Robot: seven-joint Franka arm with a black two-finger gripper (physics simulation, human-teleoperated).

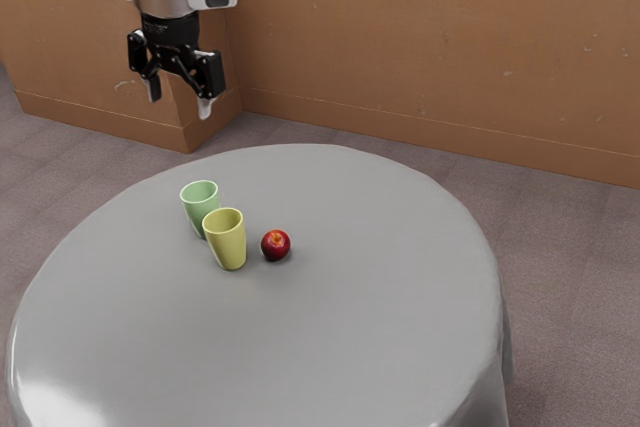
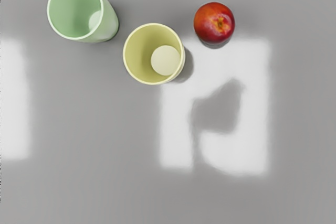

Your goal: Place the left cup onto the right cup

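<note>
A pale green cup (image 1: 199,205) (image 2: 81,11) stands upright on the round grey table (image 1: 380,327), toward the exterior view's left. Just to its right and slightly nearer stands a yellow-green cup (image 1: 225,237) (image 2: 154,53), also upright and empty. The two cups are close together but apart. My gripper (image 1: 180,105) hangs high above the table's far left side, well above both cups, open with nothing between its fingers.
A red apple (image 1: 276,244) (image 2: 213,22) lies on the table just right of the yellow-green cup. A brown wall and a step (image 1: 190,127) run behind the table. The grey tabletop (image 2: 105,156) stretches wide around the objects.
</note>
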